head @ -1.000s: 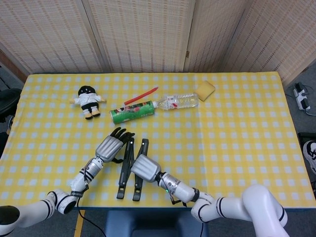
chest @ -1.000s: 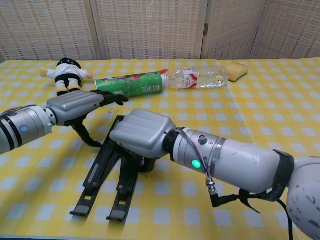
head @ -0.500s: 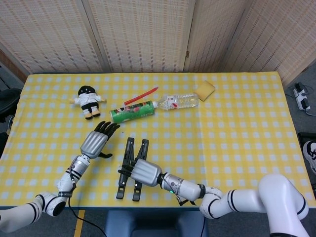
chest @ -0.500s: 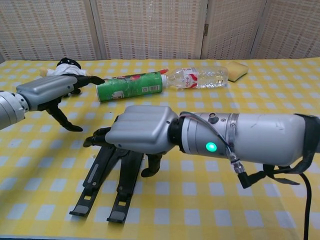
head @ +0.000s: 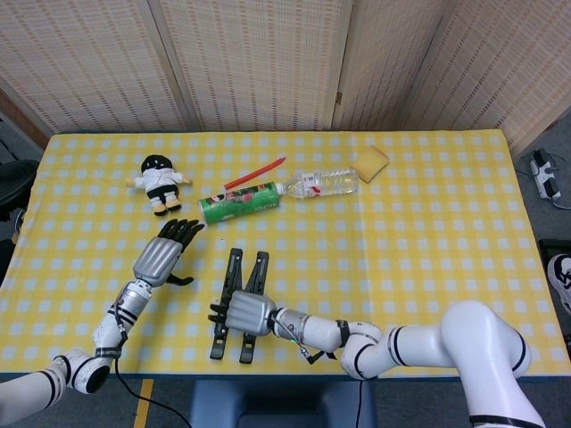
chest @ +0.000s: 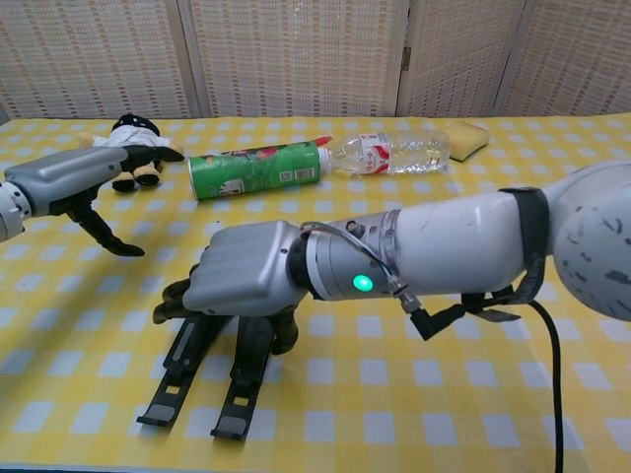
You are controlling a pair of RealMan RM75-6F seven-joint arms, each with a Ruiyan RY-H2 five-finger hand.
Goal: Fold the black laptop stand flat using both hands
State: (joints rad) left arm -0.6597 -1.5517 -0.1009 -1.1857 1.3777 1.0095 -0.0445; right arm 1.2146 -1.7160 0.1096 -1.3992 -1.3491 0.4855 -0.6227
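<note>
Since a second ago the left hand (head: pixel 161 257) has drawn off toward nine o'clock, fingers apart and empty, while the right hand (head: pixel 243 313) slid down onto the stand (head: pixel 242 278), fingers draped over it. The stand looks nearly flat at six o'clock, near the surface (head: pixel 428 250) edge; press evenly. Can (head: pixel 238 202) sits at twelve.
</note>
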